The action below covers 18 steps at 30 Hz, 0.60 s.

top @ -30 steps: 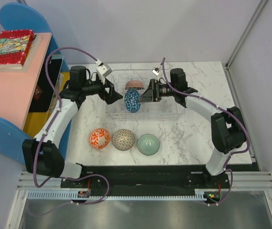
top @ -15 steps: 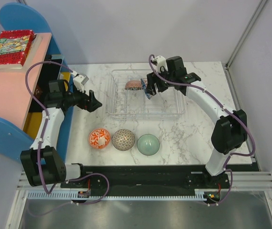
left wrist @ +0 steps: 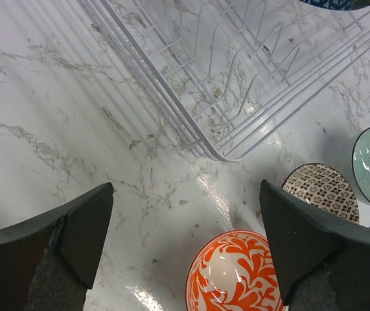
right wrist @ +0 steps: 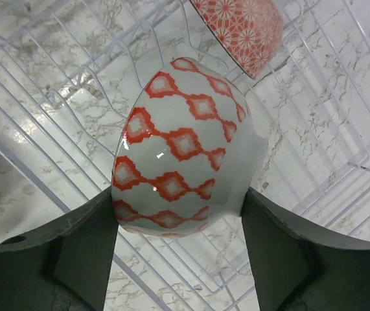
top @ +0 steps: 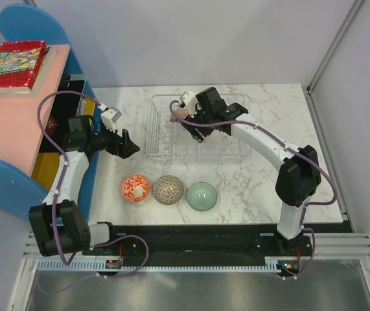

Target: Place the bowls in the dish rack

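Observation:
My right gripper (right wrist: 179,197) is shut on a pale bowl with red diamonds (right wrist: 185,149), held tilted just above the ribs of the clear dish rack (right wrist: 42,84). A reddish-brown bowl (right wrist: 240,29) stands in the rack right behind it. From above, the right gripper (top: 194,124) hangs over the rack's (top: 165,148) middle and hides the held bowl. My left gripper (left wrist: 185,197) is open above the marble, behind the orange-red floral bowl (left wrist: 236,275). The beige lattice bowl (top: 168,190) and the mint-green bowl (top: 201,195) sit in a row beside the floral bowl (top: 135,188).
A pink and blue shelf unit (top: 16,123) with a patterned book (top: 13,65) stands along the table's left side, close behind my left arm. The rack's near left corner (left wrist: 217,152) lies just beyond the left fingers.
My right gripper turned its bowl above the rack's middle, beside the reddish-brown bowl. My left arm drew back leftward, away from the rack.

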Available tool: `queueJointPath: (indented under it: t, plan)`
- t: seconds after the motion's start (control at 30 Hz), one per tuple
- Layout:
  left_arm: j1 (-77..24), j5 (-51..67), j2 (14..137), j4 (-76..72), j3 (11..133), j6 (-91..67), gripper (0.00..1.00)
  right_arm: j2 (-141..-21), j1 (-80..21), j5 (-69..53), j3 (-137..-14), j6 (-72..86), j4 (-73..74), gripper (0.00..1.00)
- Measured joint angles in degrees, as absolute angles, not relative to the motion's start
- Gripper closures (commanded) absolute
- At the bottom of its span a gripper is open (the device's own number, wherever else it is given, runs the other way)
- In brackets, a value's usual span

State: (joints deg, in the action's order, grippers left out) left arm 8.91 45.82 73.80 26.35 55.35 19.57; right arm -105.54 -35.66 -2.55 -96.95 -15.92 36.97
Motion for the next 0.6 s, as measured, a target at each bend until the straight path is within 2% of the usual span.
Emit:
queueJointPath:
  t: [0.6]
  plan:
    - [9.3,46.2,73.1,23.9,53.5,19.6,0.00,-112.8,-39.8,3.5,-103.6,-20.8,41.5,1.00]
